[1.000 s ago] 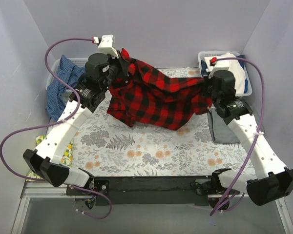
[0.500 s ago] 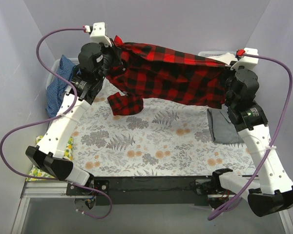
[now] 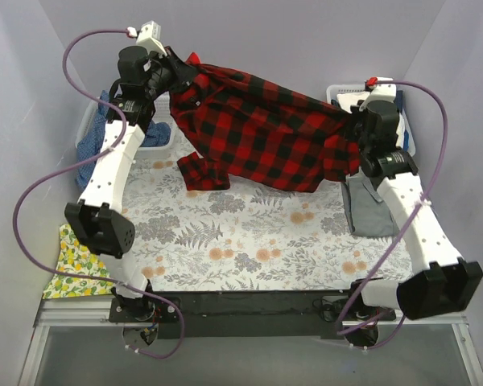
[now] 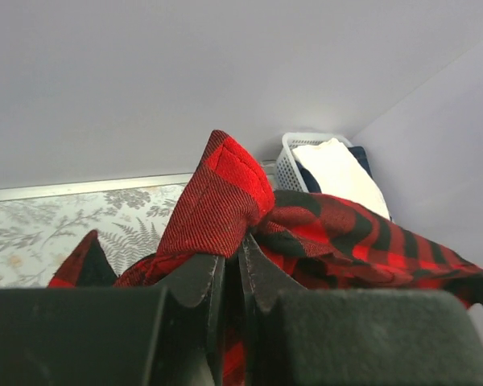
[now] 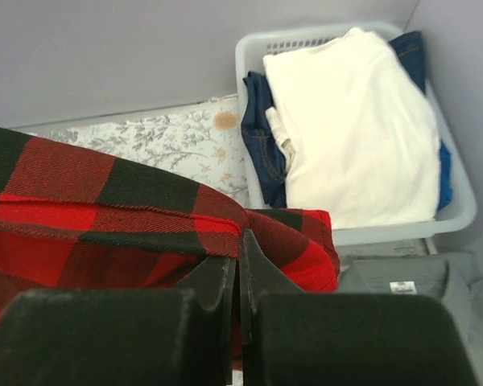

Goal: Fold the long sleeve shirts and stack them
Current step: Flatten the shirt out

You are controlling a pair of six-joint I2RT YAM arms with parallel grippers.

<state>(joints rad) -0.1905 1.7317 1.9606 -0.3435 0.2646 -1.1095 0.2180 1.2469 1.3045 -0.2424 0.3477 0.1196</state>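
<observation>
plaid shirt (image 3: 266, 137): red-and-black flannel held up in the air. It stretches from well left of the white basket (image 3: 411, 145) right over to the basket's left side, and one sleeve (image 3: 203, 171) droops at the far-off end.
left gripper (image 4: 232, 256): fingers pinched tight on a bunched red corner of the plaid, at the end well away from the basket
right gripper (image 5: 235, 259): clamped on the plaid's edge, just beside the basket
grey shirt (image 3: 369, 211): lying flat just in front of the basket
basket contents: cream-white cloth (image 5: 350, 121) on top of navy stuff (image 5: 262, 129)
</observation>
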